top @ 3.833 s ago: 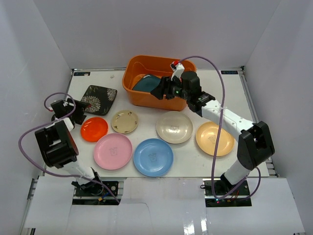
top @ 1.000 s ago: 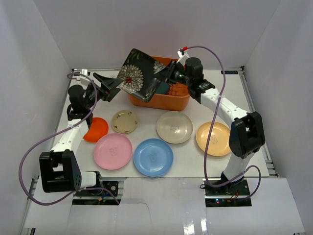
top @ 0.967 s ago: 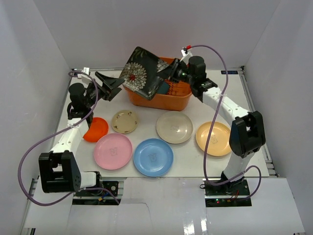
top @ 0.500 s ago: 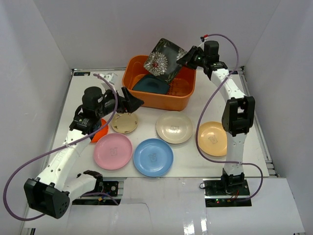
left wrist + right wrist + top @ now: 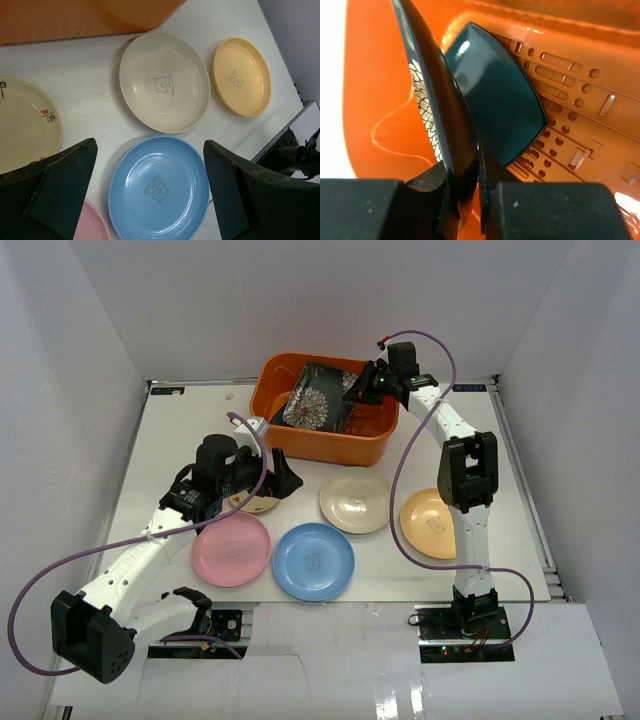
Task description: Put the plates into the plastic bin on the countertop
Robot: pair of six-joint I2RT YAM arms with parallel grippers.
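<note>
**R claw has the floral plate in the bin; L claw wide open over the table**

Your R gripper (image 5: 465, 195) is clamped on one edge of the black plate (image 5: 318, 397) (square, white flowers). In the R wrist view you see both fingers pinching the rim, one on each face. The plate hangs tilted, nearly on edge from that cam. From the top cam it sits inside the outline of the orange plastic bin (image 5: 330, 448), toward its left-mid part. Under and behind it the teal plate (image 5: 502, 107) (square) lies on the bin's slotted floor. You can't tell from these views whether the black one touches the teal one or the floor.

Your L gripper (image 5: 285, 478) is spread wide w/ nothing between the fingers. It hangs high over the countertop (image 5: 180, 430), just in front of the bin's front wall, aimed toward the R side.

The other plates you can see are on the countertop, outside the bin:
- The beige plate (image 5: 25, 130) (small) is mostly hidden under the L arm in the top cam, just left of the L claw.
- The cream plate (image 5: 355, 500) is in front of the bin, right of the L claw.
- The yellow-tan plate (image 5: 425, 525) is right of the cream one, w/ the R arm crossing over part of it.
- The blue plate (image 5: 313, 561) is in the near row at center. In the L wrist view it shows between the open fingers.
- The pink plate (image 5: 231, 549) is just left of the blue one.
</note>
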